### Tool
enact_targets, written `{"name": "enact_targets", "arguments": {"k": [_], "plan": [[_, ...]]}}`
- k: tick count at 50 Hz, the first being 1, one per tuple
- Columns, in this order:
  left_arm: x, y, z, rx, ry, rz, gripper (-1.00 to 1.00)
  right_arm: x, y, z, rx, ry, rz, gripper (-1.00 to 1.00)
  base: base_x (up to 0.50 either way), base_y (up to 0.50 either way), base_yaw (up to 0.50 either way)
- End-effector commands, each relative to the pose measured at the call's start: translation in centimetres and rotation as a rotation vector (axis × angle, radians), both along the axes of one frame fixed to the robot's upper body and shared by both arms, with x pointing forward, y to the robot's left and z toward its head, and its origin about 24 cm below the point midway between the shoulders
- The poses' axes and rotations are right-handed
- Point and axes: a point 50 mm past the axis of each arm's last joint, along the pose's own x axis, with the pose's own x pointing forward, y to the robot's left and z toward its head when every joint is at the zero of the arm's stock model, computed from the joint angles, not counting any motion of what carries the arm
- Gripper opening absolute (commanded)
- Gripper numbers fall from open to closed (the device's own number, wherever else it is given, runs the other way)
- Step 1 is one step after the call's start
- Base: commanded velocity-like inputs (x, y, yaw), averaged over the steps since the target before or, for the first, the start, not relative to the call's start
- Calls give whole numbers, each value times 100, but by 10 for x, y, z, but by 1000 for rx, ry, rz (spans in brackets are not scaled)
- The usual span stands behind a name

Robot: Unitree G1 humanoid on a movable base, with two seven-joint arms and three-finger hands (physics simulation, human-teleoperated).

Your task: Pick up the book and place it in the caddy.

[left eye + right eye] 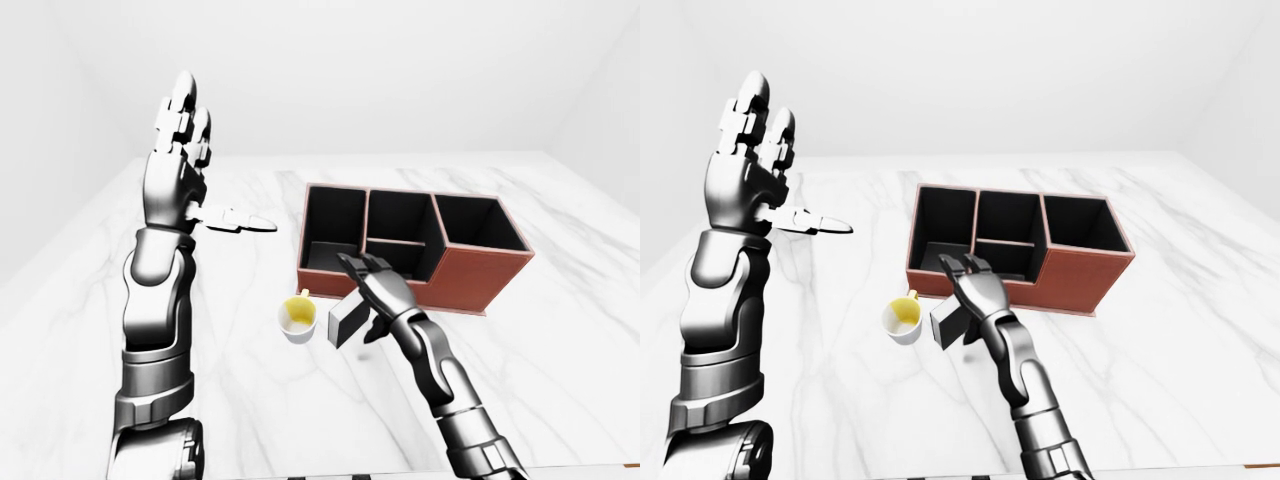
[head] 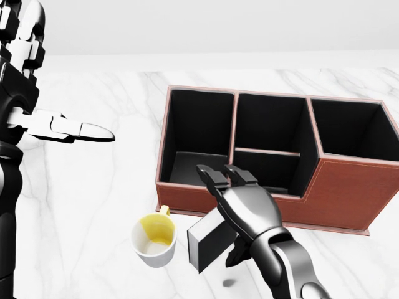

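Right robot hand (image 2: 240, 208) over book (image 2: 209, 240), fingers spread, grip seemingly not closed. Left robot hand (image 1: 175, 165) raised, open, empty. Risk: book slips, knocks cup (image 2: 154, 240) beside caddy (image 2: 349, 187).

My head view looks steeply down, close over the caddy (image 2: 268, 149) and mug (image 2: 154, 241). My two eye views sit farther off, facing across the marble table (image 1: 560, 370), sharing caddy, mug and both arms, slightly offset sideways.
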Motion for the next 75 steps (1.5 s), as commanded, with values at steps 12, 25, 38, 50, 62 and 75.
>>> {"name": "enact_targets", "arguments": {"k": [12, 25, 38, 50, 62, 75], "plan": [[0, 3, -2, -1, 8, 1, 100, -7, 19, -9, -94, -10, 47, 85, 0, 0, 0], [1, 5, -4, -7, 20, 6, 100, -7, 20, -19, -162, -27, 45, 88, 0, 0, 0], [1, 6, -5, -9, 23, 10, 100, 1, 22, -32, -213, -26, 42, 91, 0, 0, 0], [2, 8, -9, -16, 39, 12, 100, 7, 27, -40, -242, -22, 54, 92, 0, 0, 0], [1, 11, -9, -21, 40, 15, 100, 12, 31, -49, -273, -16, 67, 93, 0, 0, 0], [1, 11, -10, -22, 42, 16, 100, 22, 30, -59, -321, -25, 71, 93, 0, 0, 0]]}}
